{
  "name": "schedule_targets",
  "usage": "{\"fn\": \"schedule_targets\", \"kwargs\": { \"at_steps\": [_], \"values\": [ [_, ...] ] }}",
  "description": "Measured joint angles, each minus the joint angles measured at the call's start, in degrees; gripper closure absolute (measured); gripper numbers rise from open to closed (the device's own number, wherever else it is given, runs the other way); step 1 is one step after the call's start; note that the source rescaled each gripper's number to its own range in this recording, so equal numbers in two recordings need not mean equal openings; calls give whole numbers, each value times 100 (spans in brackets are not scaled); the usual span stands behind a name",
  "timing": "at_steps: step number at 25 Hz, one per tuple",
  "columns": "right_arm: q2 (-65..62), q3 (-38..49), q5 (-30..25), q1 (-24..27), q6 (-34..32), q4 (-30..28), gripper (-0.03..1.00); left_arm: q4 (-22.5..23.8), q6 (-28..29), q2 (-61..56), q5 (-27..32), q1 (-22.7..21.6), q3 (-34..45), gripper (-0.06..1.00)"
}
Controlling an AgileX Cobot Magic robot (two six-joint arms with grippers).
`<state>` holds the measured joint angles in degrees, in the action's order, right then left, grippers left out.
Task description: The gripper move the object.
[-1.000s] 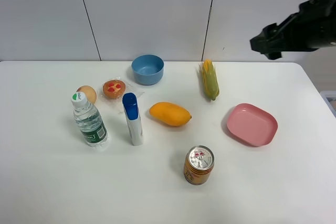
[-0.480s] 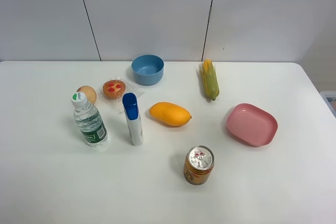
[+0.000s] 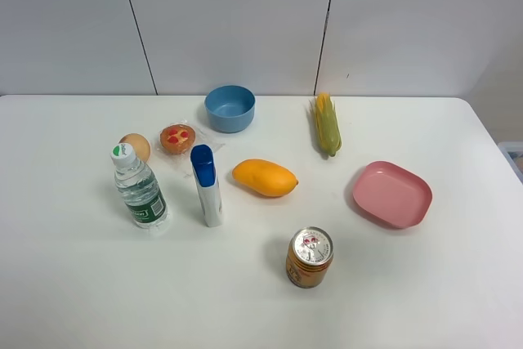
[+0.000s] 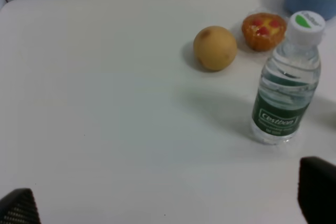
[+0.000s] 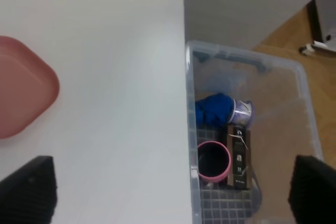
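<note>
White table (image 3: 73, 284) held the shampoo bottle (image 3: 207, 185) upright and ungrabbed; right gripper (image 5: 168, 192) sat spread wide, empty, over the table edge.

A broad white rectangular table (image 3: 73, 292) with rounded corners stands against a pale grey panelled wall (image 3: 229, 14) crossed by thin dark seams. Beside the table's edge, warm brown wooden flooring (image 5: 310, 40) shows. Lighting is soft and even.

Bright, even overhead light; soft short shadows; wrist views slightly blurred
</note>
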<state>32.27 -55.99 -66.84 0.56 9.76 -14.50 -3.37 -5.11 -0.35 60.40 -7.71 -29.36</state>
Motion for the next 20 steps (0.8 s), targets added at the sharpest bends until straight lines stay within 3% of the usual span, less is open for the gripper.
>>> {"fn": "schedule_targets", "kwargs": {
  "at_steps": [5, 10, 20],
  "values": [
    [-326, 0, -259, 0, -259, -19, -2, 0, 0, 0, 0, 0, 0, -6],
    [-794, 0, -298, 0, -299, 293, -3, 0, 0, 0, 0, 0, 0, -6],
    [-1855, -6, -329, 0, -424, 371, -3, 0, 0, 0, 0, 0, 0, -6]
  ]
}}
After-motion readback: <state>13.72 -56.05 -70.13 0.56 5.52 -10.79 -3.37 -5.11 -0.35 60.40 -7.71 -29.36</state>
